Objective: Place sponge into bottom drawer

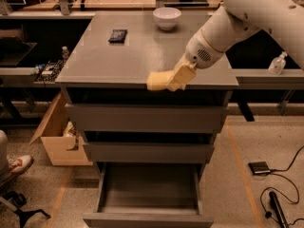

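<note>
Just right of the frame's centre, the tool (175,81) sits at the front edge of the grey counter (118,63), its fingers clamped on the sponge (156,80). The sponge sticks out to the left of the tool, a pale yellow block over the counter's front lip. The white arm (237,20) reaches down to it from the upper right of the frame.

Below, the bottom drawer (149,220) stands pulled out at the lower middle of the frame, its grey tray open to view. The two wider drawers (145,118) above it are nearly closed.

At the far end of the counter, top centre, stands a white bowl (166,17); a small black object (118,35) lies to its left, well apart. A cardboard box (57,141) rests on the floor at the left of the cabinet, and a clear bottle (278,63) stands on a ledge at the right edge.
</note>
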Available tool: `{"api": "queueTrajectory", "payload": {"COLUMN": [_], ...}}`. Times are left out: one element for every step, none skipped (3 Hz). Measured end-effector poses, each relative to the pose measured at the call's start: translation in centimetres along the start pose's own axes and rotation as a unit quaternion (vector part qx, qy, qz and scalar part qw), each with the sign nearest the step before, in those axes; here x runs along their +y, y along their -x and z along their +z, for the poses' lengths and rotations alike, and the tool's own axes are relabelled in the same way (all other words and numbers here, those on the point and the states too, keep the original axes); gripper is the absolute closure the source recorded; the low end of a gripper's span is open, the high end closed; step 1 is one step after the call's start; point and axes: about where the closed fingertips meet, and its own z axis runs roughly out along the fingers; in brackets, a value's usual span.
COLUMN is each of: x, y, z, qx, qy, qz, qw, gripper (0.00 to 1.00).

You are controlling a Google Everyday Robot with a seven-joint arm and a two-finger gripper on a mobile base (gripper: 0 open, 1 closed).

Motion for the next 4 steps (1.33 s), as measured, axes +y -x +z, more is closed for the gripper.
{"api": "queueTrajectory", "payload": {"x": [5.0,8.9,11.2,11.2], "y": [-1.1,-3.9,-7.6,-7.6], "z": [1.7,4.8,10.0,10.0], "qx": [0.008,0.014,0.000,0.000], "qy": [0.045,0.066,0.074,0.074], "qz": [-0.049,-0.074,-0.070,-0.070], "qw": [0.9978,0.9950,0.9948,0.9948], "gripper": [1.00,1.00,1.00,1.00]}}
